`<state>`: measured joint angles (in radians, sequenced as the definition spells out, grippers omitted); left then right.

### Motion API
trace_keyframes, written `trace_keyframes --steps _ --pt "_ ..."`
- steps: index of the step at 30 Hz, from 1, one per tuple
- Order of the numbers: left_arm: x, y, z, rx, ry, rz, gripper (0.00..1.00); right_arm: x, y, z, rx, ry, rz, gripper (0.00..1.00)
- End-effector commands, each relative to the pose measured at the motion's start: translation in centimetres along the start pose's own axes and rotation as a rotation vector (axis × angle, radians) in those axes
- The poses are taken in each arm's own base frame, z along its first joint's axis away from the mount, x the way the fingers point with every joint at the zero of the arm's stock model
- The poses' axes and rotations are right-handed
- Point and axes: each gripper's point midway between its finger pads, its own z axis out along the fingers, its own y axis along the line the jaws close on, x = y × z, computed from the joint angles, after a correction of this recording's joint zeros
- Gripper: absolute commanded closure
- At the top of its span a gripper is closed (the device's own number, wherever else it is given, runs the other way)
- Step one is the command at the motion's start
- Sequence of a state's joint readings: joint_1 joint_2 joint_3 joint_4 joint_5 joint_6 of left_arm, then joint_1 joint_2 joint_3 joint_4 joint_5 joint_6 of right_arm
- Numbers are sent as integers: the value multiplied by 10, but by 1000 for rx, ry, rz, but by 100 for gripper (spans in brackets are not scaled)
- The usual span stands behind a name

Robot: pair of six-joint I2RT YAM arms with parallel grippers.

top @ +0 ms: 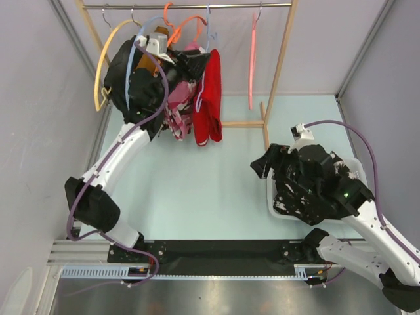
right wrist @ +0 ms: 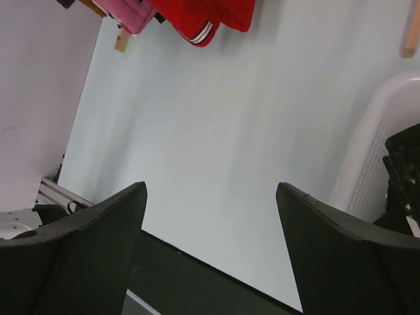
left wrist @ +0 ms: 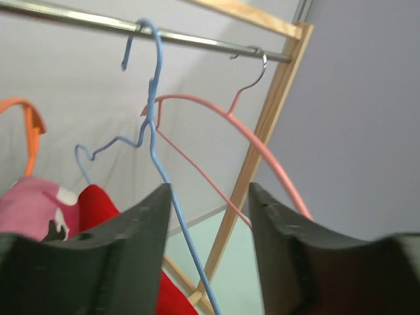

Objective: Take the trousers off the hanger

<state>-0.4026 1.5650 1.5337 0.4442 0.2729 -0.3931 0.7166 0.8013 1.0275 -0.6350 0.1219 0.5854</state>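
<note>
From where I stand the job looks part done at best. The red trousers (top: pixel 209 98) with the white-striped waistband are still up on the rail (top: pixel 197 6), hanging just beside the pink floral garment (top: pixel 176 115). They seem to hang from the blue hanger (left wrist: pixel 154 98), though the bunched clothes hide the join. A salmon-pink hanger (top: pixel 252 59) hangs bare further right, well apart from the rest.

The left gripper (left wrist: pixel 210 249) is raised among the clothes. Its fingers are parted a moderate way, and the blue hanger's wire runs down between them, close to one finger; nothing is clamped. The red cloth shows just below it.

The right gripper (right wrist: pixel 210 243) is spread wide and empty, held well above the table (top: pixel 197 190) next to the white laundry basket (right wrist: pixel 371 151).

Something dark (right wrist: pixel 403 157) lies inside that basket — it may be the black splotched trousers, already dropped in, but part of it is hidden and I cannot be sure. The arm covers the rest of the basket from above.

What's left, by my reckoning — getting the red pair off its hanger.
</note>
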Motion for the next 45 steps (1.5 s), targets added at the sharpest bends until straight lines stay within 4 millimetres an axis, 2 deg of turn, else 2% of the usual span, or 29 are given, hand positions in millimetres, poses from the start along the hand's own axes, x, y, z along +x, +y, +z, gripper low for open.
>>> trace_keyframes --steps 1,3,4,6,7,9,10,11,12,13,14,15,18,23,26,27,29,30,32,34,35,36,38,39,40,41,43,44,45 --pt "-25 -14 1 13 15 14 34 -5 14 -3 -64 -33 29 14" --pt "-31 -18 10 39 31 26 30 -4 14 -6 -65 -35 31 14" --pt "-20 -13 11 13 94 11 29 -5 13 -8 -64 -38 30 14" --pt "-27 -10 25 -2 113 5 29 -5 12 -13 -65 -45 32 14" --pt "-16 -6 24 -28 175 -27 29 -5 12 -13 -62 -46 31 14" --pt "-17 -11 37 0 198 -71 28 -6 11 -16 -62 -51 33 14" --pt "-3 -7 37 -25 258 -127 28 -7 10 -17 -58 -56 34 14" --pt "-20 -14 42 -10 236 -133 28 -6 10 -17 -57 -55 35 14" --pt "2 -4 49 -30 282 -164 27 -6 10 -18 -58 -56 36 14" --pt "10 -2 48 -53 318 -206 24 -6 10 -18 -60 -53 35 14" --pt "7 -3 50 -54 313 -215 24 -4 10 -19 -61 -48 35 14" --pt "17 3 52 -73 328 -228 22 -5 10 -19 -60 -51 39 14" --pt "24 14 51 -126 332 -220 15 -5 9 -22 -61 -52 39 14" --pt "36 26 52 -155 347 -214 14 -4 6 -24 -51 -56 39 14" --pt "49 26 57 -129 369 -247 22 -4 6 -23 -51 -57 40 14" --pt "48 25 59 -116 361 -252 32 -3 6 -23 -52 -55 39 14" --pt "54 27 62 -103 362 -272 38 -3 6 -22 -50 -53 40 14" --pt "51 28 65 -96 348 -268 46 -2 6 -23 -51 -52 42 14" --pt "53 32 66 -95 342 -264 52 -1 5 -23 -49 -49 41 14" --pt "46 29 70 -57 311 -249 66 0 3 -22 -39 -46 40 14" --pt "52 31 69 -56 313 -245 70 0 2 -23 -38 -47 40 14" --pt "40 25 72 -22 272 -223 77 0 2 -23 -38 -47 38 14" --pt "45 28 71 -15 260 -203 86 0 1 -23 -30 -47 35 14" --pt "34 25 73 1 222 -180 97 -1 1 -22 -29 -48 32 14" --pt "32 27 74 -10 206 -162 100 0 1 -21 -26 -44 32 14" --pt "34 30 73 -15 205 -155 100 -1 1 -21 -25 -46 29 14" --pt "20 28 74 -8 147 -119 100 -1 1 -19 -23 -46 24 14" --pt "27 29 72 -15 155 -115 100 0 1 -16 -20 -39 21 14" --pt "19 27 72 -7 120 -95 100 0 1 -15 -16 -37 17 14"
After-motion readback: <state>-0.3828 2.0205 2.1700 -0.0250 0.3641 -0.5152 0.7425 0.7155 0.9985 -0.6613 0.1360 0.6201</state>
